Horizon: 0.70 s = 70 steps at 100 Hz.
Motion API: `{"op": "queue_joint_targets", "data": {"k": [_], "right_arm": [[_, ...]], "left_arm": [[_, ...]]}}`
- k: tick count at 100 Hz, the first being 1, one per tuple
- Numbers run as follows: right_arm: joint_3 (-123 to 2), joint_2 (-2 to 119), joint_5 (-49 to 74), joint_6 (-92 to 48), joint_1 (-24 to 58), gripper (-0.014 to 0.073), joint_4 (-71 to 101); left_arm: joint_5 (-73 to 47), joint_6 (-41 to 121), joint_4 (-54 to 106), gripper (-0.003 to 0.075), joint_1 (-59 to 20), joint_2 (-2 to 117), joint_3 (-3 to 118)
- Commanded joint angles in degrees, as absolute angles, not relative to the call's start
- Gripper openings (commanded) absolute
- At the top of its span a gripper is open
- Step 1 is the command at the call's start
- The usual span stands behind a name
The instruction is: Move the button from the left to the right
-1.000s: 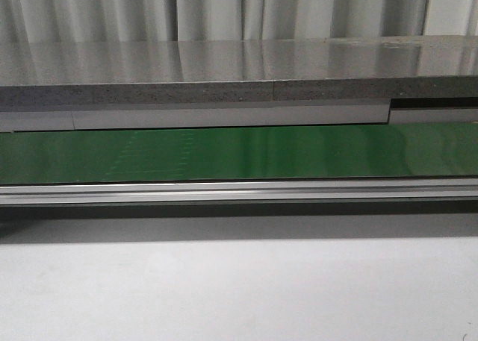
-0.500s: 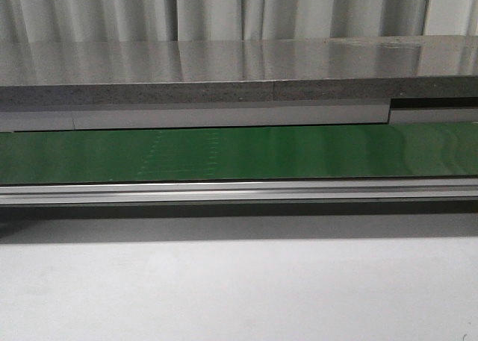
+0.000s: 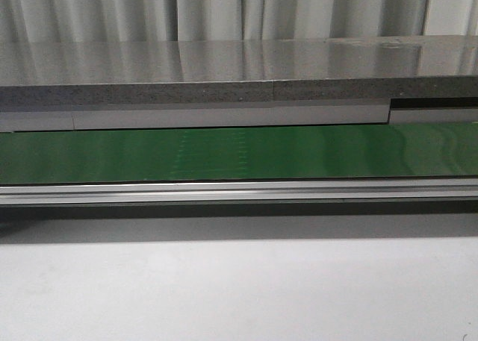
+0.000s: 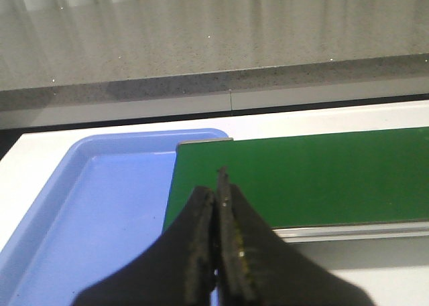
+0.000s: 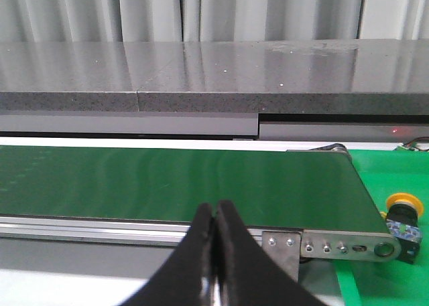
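The button (image 5: 404, 216), a yellow-orange round cap on a black body, sits on a green surface just past the right end of the green conveyor belt (image 5: 181, 182), seen only in the right wrist view. My right gripper (image 5: 215, 208) is shut with nothing in it, hovering before the belt's front rail, well to the left of the button. My left gripper (image 4: 218, 185) is shut and empty, poised over the belt's left end (image 4: 301, 175) beside a blue tray (image 4: 100, 212). Neither gripper shows in the front view, nor does the button.
The blue tray lies empty off the belt's left end. An aluminium rail (image 3: 239, 192) runs along the belt's (image 3: 239, 154) front edge. A grey stone counter (image 3: 239, 72) stands behind the belt. White tabletop (image 3: 239, 289) lies in front. A metal bracket (image 5: 342, 246) caps the belt's right end.
A faint pale pattern on the green belt has shifted to the right, so the belt surface is running rightward. Nothing else in the front view has moved.
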<state>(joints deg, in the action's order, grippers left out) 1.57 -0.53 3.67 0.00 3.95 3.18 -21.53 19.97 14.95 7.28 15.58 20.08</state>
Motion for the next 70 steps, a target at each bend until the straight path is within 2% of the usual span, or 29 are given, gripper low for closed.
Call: {"op": "queue_joint_targets", "data": {"k": [1,20,70], "right_arm": [[0.5,-1.5,-0.9,0.0,4.0,-0.0067,3.2],[0.5,-1.5,-0.9,0.0,4.0,-0.0067,3.2],[0.5,-1.5,-0.9,0.0,4.0,-0.0067,3.2]], "left_arm": [[-15.5,18.2,12.8,-0.0019,5.1,15.0,20.5],[-9.1,-0.7,-2.5,-0.0019,2.2,10.9,15.2],[-4.2,-1.3,-3.0,-0.0019,-3.6,-0.1,2.0]]}}
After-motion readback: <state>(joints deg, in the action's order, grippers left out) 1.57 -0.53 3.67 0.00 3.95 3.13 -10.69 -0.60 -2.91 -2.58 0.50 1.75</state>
